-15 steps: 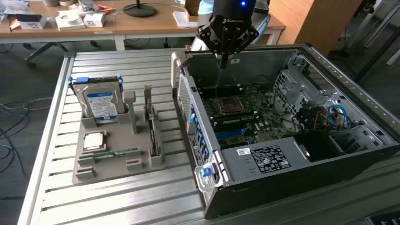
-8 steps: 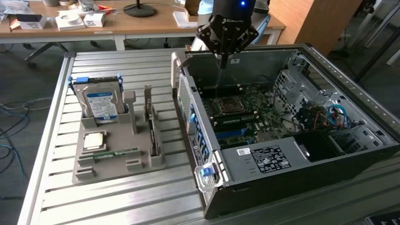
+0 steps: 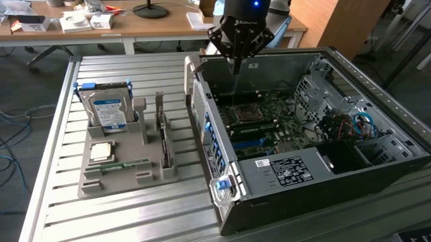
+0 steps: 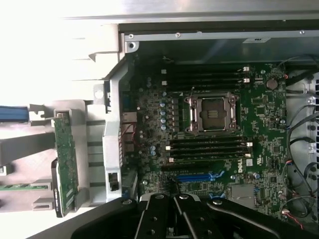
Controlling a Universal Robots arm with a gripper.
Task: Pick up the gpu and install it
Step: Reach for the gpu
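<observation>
One arm works here, and its gripper hangs over the far end of the open computer case, pointing straight down at the motherboard. The fingers are pressed together with nothing between them; the hand is empty.

The gpu has not been picked up. It stands on edge in a slot of the grey holder on the slatted table, just outside the case wall. From the gripper it lies toward the exterior view's left, across that wall, lower down and nearer the camera. Its long axis runs from far to near in the exterior view, about parallel to the case wall beside it, so the thin top edge faces up. In the wrist view the same card shows as a narrow green strip beside the case frame, well apart from the closed fingertips, which sit over the board near a blue slot.

Further to the exterior view's left the holder also carries a hard drive, standing upright, and a memory stick standing on its long edge. As I judge it, the task is at its very start.
</observation>
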